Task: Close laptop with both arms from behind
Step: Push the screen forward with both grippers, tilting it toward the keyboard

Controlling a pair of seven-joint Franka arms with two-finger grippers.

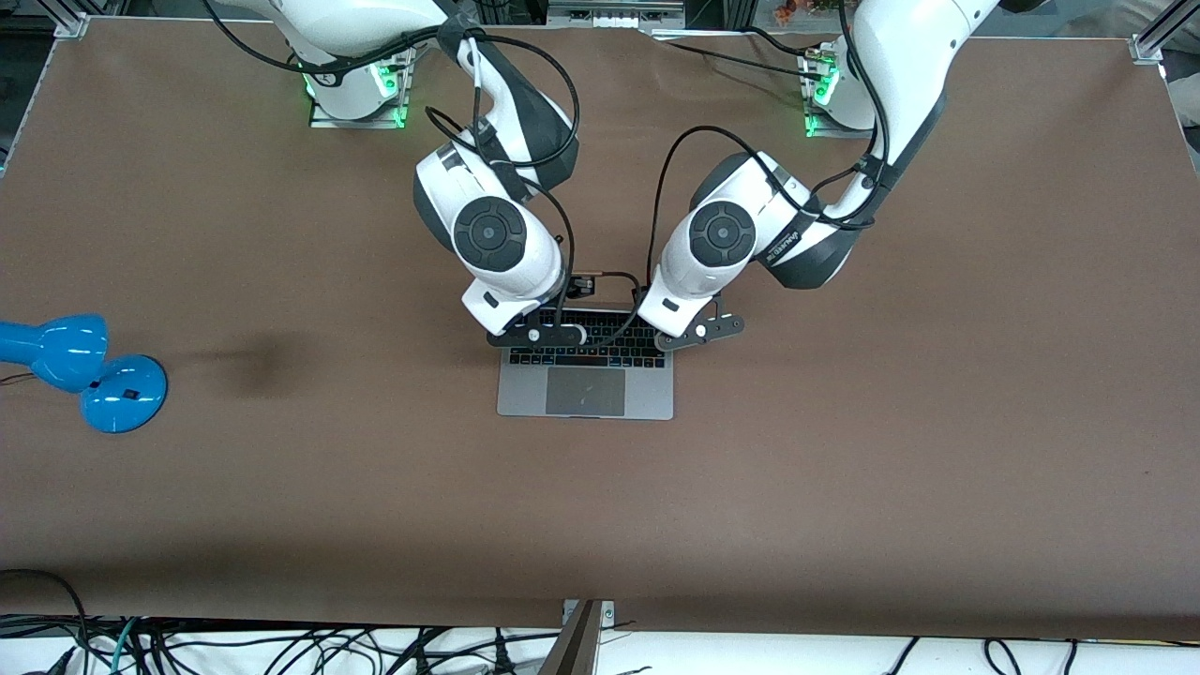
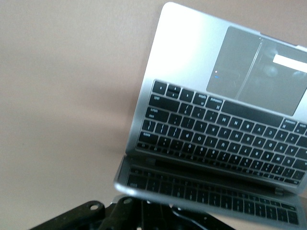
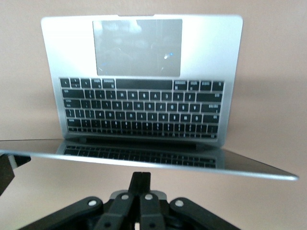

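Laptop (image 1: 585, 375) sits mid-counter (image 1: 844, 469), lid standing open behind the keys. Left tool (image 1: 701, 331) and right tool (image 1: 536, 335), both pinched shut and empty, hang over the lid's top edge. Uneven pushing could skew the lid or slide the laptop toward the counter's front edge.

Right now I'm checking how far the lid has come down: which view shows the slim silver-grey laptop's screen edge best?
The right wrist view: the slim silver-grey laptop fills it, its lid edge standing open behind the keyboard. The left wrist view shows one corner of that edge. In the front view the right gripper and left gripper hide the lid.
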